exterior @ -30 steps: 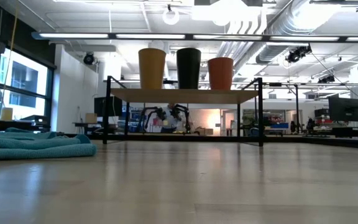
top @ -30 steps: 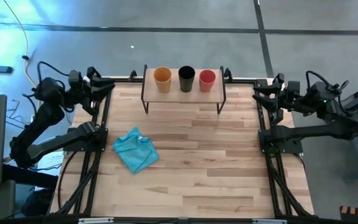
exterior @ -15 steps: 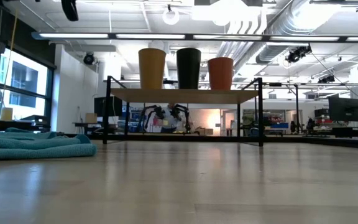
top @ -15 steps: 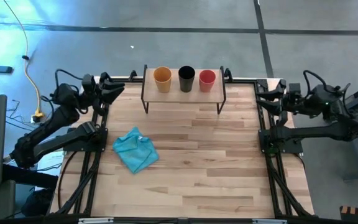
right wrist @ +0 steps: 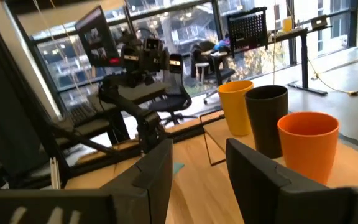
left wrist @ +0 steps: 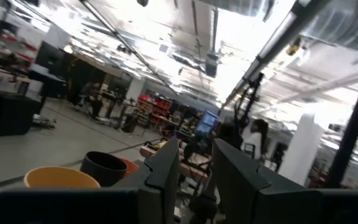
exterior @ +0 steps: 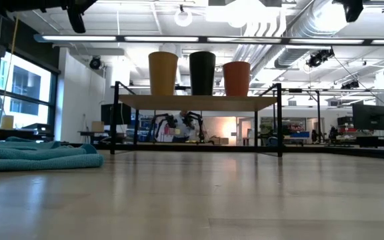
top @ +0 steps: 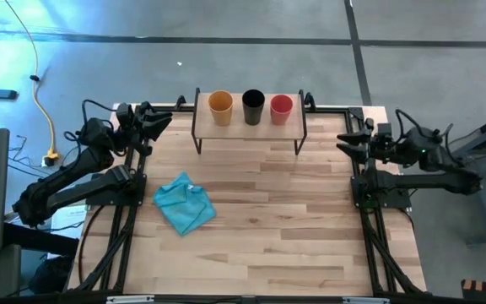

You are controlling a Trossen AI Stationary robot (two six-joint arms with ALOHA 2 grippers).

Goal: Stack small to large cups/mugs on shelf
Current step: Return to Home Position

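Left pincer: up off the left edge of the surface, far corner, pointing right toward the shelf. Its fingers are parted by a narrow gap and there's nothing between them.
Cloth: light blue, crumpled on the surface, left of centre and well nearer than the shelf.
Shelf: at the far edge, centred, carrying all three cups in one row.
Yellow-orange cup: left end of the row, upright.
Black cup: in the middle, upright, just beside both neighbours.
Red cup: right end, upright. So it's large to small, left to right, side by side and not nested.
Right pincer: over the right edge, pointing left. Its fingers are apart and it is gripping nothing.
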